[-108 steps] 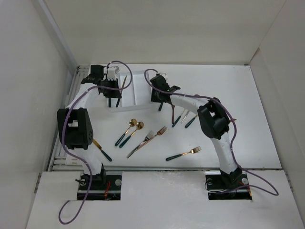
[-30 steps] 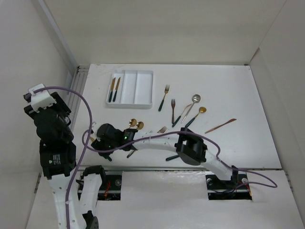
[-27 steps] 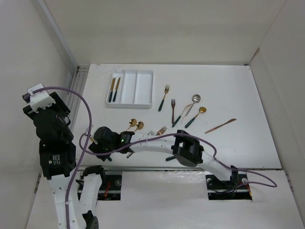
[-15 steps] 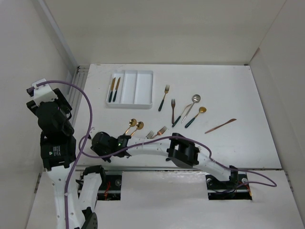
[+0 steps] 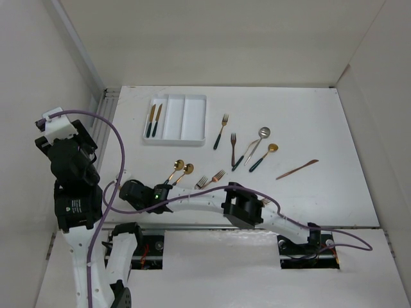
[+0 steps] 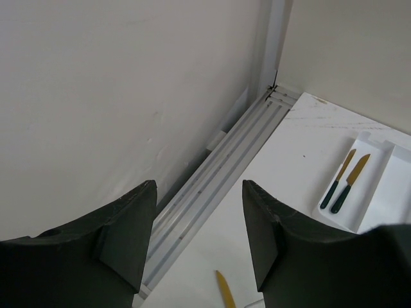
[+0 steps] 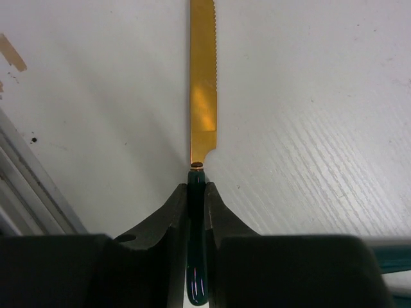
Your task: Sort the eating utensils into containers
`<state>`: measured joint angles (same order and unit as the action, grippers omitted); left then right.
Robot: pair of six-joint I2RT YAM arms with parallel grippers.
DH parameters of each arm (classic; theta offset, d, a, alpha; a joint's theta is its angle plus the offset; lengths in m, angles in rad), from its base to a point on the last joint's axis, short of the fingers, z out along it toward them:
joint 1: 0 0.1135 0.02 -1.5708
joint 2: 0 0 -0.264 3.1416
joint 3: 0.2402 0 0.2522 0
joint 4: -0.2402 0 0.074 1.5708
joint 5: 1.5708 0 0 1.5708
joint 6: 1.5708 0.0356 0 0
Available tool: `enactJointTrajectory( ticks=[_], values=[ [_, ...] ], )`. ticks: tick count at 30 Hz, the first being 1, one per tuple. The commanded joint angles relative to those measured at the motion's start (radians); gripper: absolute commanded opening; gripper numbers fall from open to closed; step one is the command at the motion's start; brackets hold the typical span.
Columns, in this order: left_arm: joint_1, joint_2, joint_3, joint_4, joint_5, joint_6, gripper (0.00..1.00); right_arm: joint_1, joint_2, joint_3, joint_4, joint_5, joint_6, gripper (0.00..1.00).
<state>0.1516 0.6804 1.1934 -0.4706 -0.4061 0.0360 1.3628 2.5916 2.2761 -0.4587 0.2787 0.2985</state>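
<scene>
At the table's near left, the right gripper (image 7: 196, 187) pinches the glossy dark green handle of a knife (image 7: 203, 83) — flat gold blade, serrated edge — on the grainy white table (image 7: 308, 128). The left gripper (image 6: 196, 192) hangs agape, empty. Far left, the shallow white tray (image 5: 192, 119) holds two knives (image 5: 154, 119) in its left compartment.

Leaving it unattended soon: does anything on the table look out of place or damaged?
Nothing looks damaged or spilled. The all-copper knife lies alone at the far right, apart from the rest, and the silver spoon and silver fork are the only silver pieces.
</scene>
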Motion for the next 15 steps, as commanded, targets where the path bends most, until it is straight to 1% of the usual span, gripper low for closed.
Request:
enactJointTrajectory(
  ticks=[1,2,3,4,5,6,10,12,15],
  values=[
    [-0.006,-0.012,-0.002,0.023,-0.007,0.004,0.53,0.007,0.038,-0.024,-0.031,-0.082,0.004,0.0],
    [-0.006,-0.012,-0.002,0.023,-0.007,0.004,0.53,0.007,0.0,-0.05,0.044,-0.107,0.025,0.0],
    [-0.006,-0.012,0.008,0.023,0.006,0.004,0.53,-0.013,-0.026,-0.082,0.092,-0.174,0.04,0.0],
    [-0.006,-0.012,0.008,0.023,0.022,0.004,0.53,-0.024,-0.056,-0.151,0.141,-0.211,0.057,0.0],
    [-0.006,-0.021,0.008,0.014,0.032,0.004,0.55,-0.039,-0.109,-0.179,0.219,-0.245,0.104,0.0],
    [-0.006,-0.021,0.017,0.013,0.062,0.004,0.57,-0.054,-0.131,-0.199,0.245,-0.292,0.129,0.0],
    [-0.006,-0.048,0.017,0.004,0.148,0.022,0.57,-0.161,-0.191,-0.196,0.282,-0.393,0.194,0.0],
    [-0.015,-0.057,0.017,-0.005,0.159,0.022,0.57,-0.191,-0.223,-0.178,0.296,-0.417,0.235,0.0],
    [-0.015,-0.058,-0.005,-0.025,0.219,0.031,0.57,-0.251,-0.252,-0.141,0.318,-0.45,0.289,0.0]
  ],
)
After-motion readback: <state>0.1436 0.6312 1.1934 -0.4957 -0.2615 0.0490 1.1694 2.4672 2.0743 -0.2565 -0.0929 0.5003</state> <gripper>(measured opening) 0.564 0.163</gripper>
